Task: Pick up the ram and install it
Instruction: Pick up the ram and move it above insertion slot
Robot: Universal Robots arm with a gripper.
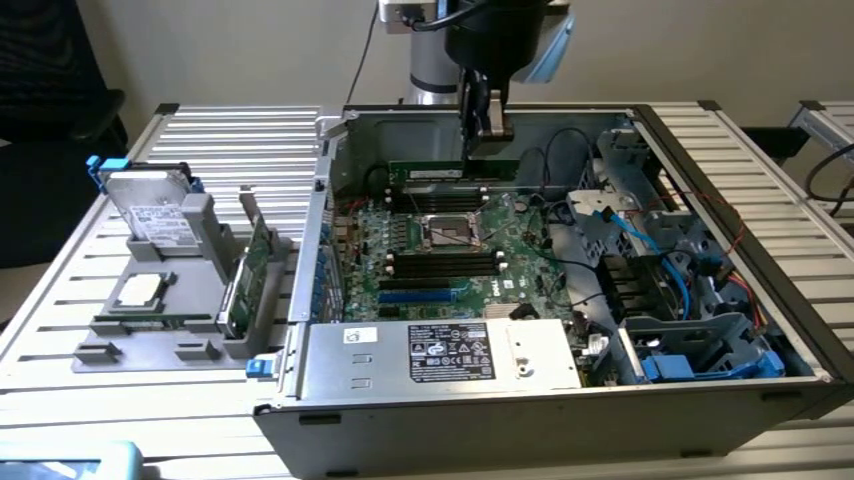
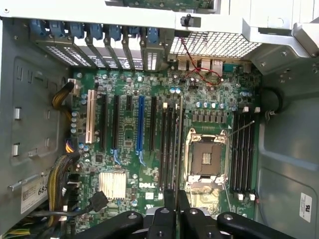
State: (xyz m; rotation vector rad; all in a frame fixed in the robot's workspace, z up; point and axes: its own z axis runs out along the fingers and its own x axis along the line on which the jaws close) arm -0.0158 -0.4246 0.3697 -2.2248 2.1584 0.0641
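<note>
**Robot arm sets memory stick over motherboard**

— How far along is it, from where you're standing?

— Nearest me is the open computer case (image 1: 400, 430) on the bench (image 1: 214, 130). Inside it, mid-board, sits the bare processor socket (image 1: 451, 232). Just beyond the socket, the ram (image 1: 447, 173) hangs lengthwise over the far bank of black memory slots (image 2: 163, 144), its white label turned my way. The jaws reach down onto it from above. They are drawn narrow and pinch the stick by its upper edge.

— So the pick-up is done?

— I'd say so, since the stick is off its tray and in the grip. This looks like the installing step, with the ram lined along a slot on the socket's far side. Whether its lower edge touches the slot yet, I cannot tell.

— And what does the next move ask for?

— As I judge it, precision more than force. The stick must stay parallel to its slot and upright, and the push must be straight and even. A tilt could jam one end or strain the board.
</note>
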